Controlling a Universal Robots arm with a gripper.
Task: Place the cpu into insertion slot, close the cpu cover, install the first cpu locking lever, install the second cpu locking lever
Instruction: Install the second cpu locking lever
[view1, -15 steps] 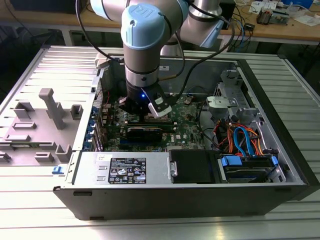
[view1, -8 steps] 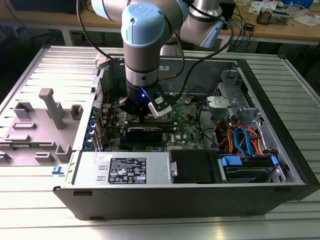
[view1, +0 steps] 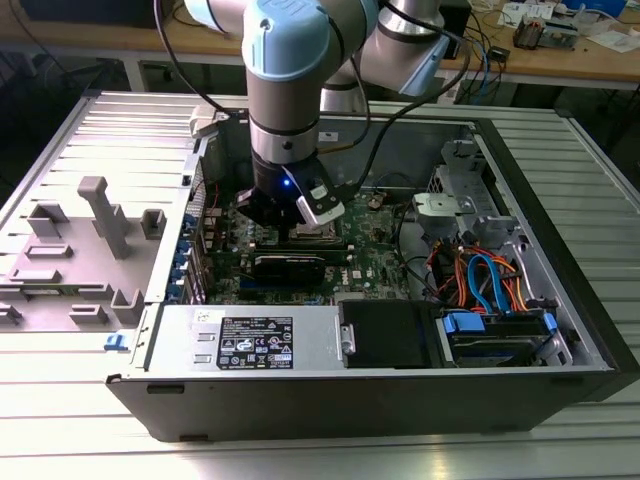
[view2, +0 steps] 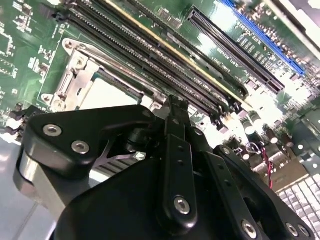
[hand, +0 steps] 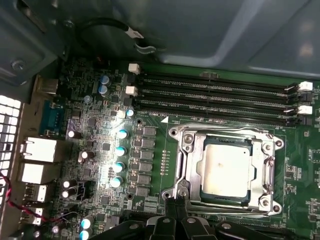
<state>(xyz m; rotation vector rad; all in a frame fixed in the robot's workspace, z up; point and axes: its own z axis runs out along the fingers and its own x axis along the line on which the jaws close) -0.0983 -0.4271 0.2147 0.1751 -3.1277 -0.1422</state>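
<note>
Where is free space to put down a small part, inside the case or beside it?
Free: the ribbed table at the exterior view's right of the computer case, and the power supply top. Crowded: the motherboard around the cpu, under the gripper.

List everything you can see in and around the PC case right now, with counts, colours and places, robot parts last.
cpu: one, silver-grey top, seated in the socket on the motherboard.
cpu cover: one, silver metal frame, lying down around the cpu.
motherboard: one, green, on the floor of the open case.
memory slots: a row of long black ones, beside the socket.
computer case: one, dark grey, open on the ribbed metal table.
power supply: one, silver with a label, along the case's near wall in the exterior view.
cables: a bundle, orange and blue, at the exterior view's right inside the case.
grey fixtures: several, on the panel at the exterior view's left.
arm: one, grey and light blue, reaching down into the case.
gripper: one, black, fingertips together at the socket's edge.
</note>
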